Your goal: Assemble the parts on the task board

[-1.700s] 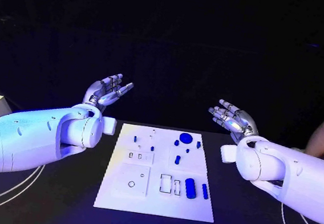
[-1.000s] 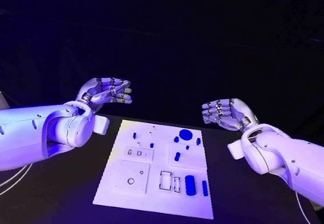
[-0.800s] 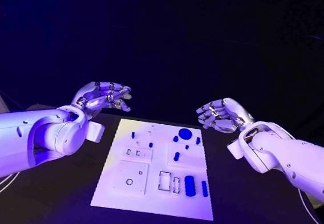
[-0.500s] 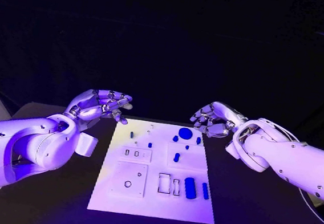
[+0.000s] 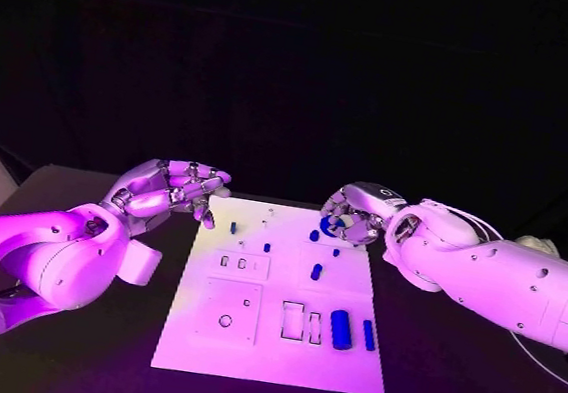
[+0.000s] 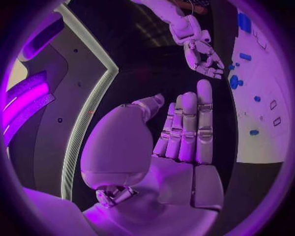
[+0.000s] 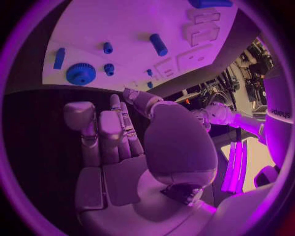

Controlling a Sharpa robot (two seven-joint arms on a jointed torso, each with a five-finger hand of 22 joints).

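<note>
We see the flat white rectangular task board (image 5: 279, 302) lying on the black desk (image 5: 445, 384) between both robot hands. Left robot hand (image 5: 169, 188) hovers just beside the board's far left corner, fingers together and loosely curled, nothing in them. Right robot hand (image 5: 351, 215) hangs over the far right edge, fingers bent, apparently empty. The round blue gear part (image 7: 80, 73) lies just beyond its fingertips; small blue pegs (image 5: 314, 271) and a blue capsule (image 5: 341, 328) sit nearer us.
</note>
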